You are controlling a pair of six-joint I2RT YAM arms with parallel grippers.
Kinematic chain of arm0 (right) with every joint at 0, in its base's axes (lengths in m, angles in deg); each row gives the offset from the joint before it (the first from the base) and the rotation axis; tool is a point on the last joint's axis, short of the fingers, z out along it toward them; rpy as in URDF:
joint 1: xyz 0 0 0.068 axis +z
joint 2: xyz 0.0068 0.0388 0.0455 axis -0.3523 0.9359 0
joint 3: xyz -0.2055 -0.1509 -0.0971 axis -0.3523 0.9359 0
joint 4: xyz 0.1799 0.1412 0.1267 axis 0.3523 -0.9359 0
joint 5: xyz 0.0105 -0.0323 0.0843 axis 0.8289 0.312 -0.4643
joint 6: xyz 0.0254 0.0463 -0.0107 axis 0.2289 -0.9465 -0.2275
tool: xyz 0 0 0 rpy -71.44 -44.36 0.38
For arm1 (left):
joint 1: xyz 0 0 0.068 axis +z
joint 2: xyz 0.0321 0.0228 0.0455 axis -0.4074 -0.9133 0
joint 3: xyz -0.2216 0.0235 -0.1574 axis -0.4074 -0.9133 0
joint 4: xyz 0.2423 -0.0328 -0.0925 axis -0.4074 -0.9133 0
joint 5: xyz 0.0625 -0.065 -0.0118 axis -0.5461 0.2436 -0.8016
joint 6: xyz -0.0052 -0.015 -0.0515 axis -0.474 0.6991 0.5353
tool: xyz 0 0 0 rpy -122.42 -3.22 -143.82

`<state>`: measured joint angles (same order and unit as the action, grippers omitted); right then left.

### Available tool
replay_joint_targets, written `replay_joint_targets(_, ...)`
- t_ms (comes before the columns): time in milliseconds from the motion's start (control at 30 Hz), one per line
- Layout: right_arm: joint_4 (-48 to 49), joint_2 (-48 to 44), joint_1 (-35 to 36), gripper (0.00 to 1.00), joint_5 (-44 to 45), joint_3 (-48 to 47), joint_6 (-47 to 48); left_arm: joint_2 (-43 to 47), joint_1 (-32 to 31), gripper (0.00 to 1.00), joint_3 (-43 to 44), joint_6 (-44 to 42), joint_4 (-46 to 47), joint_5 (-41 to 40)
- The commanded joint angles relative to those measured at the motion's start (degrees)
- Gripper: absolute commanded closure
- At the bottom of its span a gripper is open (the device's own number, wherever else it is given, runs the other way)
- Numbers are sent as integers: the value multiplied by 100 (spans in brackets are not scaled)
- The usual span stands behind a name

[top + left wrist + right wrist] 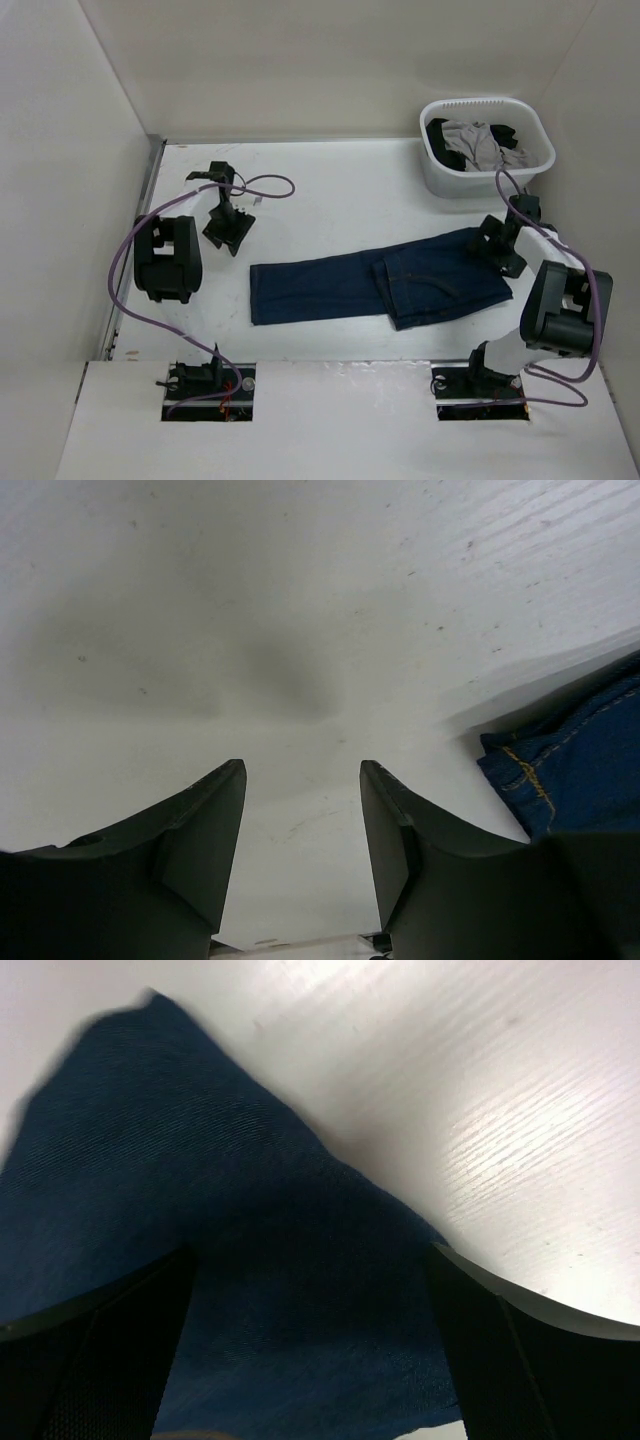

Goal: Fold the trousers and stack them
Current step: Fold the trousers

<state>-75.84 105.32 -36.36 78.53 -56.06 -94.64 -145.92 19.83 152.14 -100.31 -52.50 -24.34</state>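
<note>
The dark navy trousers (400, 280) lie flat across the middle of the table, legs pointing left and the waist part folded over at the right. My left gripper (228, 228) is open and empty over bare table, just up and left of the leg ends; in the left wrist view (302, 780) a stitched denim edge (590, 750) shows at the right. My right gripper (497, 245) is at the trousers' far right corner. In the right wrist view (310, 1270) its jaws stand wide apart with the denim (220, 1190) lying between them, not pinched.
A white laundry basket (470, 182) holding grey and black clothes stands at the back right. White walls close in the table at the left, back and right. The left arm's body (168, 258) sits left of the trousers, the right arm's body (560, 305) at their right.
</note>
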Motion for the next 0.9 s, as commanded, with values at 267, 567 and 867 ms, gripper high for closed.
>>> replay_joint_targets(267,266,740,118,64,-113,-167,120,385,302,52,-178,63,140,53)
replay_joint_targets(567,65,-516,-49,100,-79,-192,102,201,197,52,-284,124,254,149)
replay_joint_targets(867,-296,-1019,127,73,-17,-334,278,-28,-49,53,-257,274,315,387)
